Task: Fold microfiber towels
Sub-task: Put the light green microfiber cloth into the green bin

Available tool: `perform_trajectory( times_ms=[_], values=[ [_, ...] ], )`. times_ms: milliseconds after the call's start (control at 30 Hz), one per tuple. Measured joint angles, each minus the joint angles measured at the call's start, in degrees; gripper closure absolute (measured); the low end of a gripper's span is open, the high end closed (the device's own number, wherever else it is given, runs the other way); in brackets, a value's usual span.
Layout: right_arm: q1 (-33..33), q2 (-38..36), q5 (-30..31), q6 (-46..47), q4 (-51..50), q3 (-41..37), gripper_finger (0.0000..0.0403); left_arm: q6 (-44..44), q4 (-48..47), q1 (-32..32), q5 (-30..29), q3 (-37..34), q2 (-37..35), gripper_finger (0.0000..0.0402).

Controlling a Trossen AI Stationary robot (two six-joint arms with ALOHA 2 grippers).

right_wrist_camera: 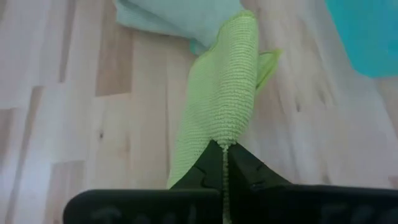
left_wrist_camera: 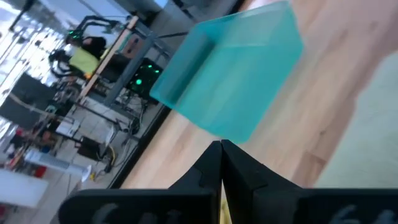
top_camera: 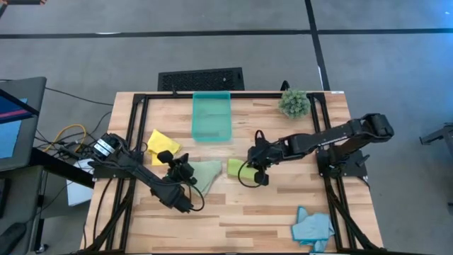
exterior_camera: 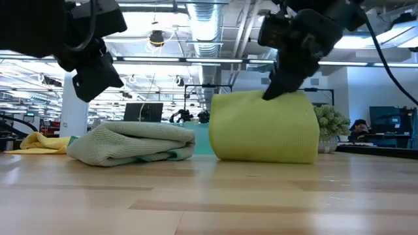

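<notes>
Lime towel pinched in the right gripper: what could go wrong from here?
1. The right gripper holds only the thin edge of the lime towel; it may slip out when lifted.
2. The pale green towel lies right beside it; dragging could snag it.
3. The left gripper, shut, sits close by; the arms might collide.

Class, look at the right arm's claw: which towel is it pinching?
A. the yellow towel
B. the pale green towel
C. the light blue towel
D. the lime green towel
D: the right claw is shut on an edge of the lime green towel, lifting it off the table near the middle, while the light blue towel lies alone at the near right corner.
</notes>
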Motion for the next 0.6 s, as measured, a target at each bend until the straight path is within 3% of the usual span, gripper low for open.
perform_trajectory(
  times_ms=[267, 600],
  values=[
    [-1.0, 4.7, -4.3, 0.4, -2.3, 0.8, 0.0385, -3.0, -1.2, 0.0, -0.4, 0.0, 0.0, 0.0401],
    [0.5, 13.0, -4.8, 1.6, -1.8, 0.7, 0.031, -2.2, 0.0, 0.1, -0.8, 0.0, 0.0, 0.0401]
  ],
)
